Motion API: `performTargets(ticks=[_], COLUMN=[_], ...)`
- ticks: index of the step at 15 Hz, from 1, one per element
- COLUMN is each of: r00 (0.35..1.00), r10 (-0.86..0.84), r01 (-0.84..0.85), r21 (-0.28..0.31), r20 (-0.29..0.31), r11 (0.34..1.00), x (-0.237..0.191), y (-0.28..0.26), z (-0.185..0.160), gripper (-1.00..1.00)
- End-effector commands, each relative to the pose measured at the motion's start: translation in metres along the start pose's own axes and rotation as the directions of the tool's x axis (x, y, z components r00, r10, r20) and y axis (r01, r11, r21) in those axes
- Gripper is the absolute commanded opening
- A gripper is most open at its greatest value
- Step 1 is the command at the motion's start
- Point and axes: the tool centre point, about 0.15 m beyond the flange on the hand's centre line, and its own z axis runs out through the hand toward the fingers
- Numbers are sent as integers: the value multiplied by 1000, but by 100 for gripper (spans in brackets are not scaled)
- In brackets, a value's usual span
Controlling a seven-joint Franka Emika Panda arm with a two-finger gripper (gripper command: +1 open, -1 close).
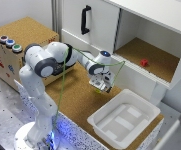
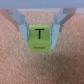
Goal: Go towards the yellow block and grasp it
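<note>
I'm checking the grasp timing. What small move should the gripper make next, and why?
Probably keep the fingers closed. In the wrist view the yellow block sits centred in the gripper, one finger on either side, with no gaps apparently remaining. The exterior view shows the gripper raised over the cork surface.

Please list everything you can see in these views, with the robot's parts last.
Yellow block: one, yellow-green, marked T, held above the table between the pincer fingers.
Red block: one, red, inside the open cabinet compartment.
Bin: one, white, table's corner.
Cabinet: one, white, behind the table.
Handle: one, black, on the cabinet door.
Box: one, tan, exterior view's left.
Buttons: three, on the box.
Table: one, cork-topped.
Arm: one, white.
Pincer: one, around the yellow block; gripping it.
</note>
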Motion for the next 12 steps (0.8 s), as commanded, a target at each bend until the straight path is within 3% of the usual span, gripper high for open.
performTargets(ticks=[1,3,6,12], r00=[995,993,993,998], r10=[32,41,44,46], r01=[-40,-53,-55,-48], r21=[-84,-110,-98,-39], r20=[-93,-108,-106,-30], r11=[996,993,994,998], x=[-17,-19,-22,-16], y=[-2,-3,-4,-6], z=[-93,-110,-109,-56], gripper=[-100,-100,-100,-100])
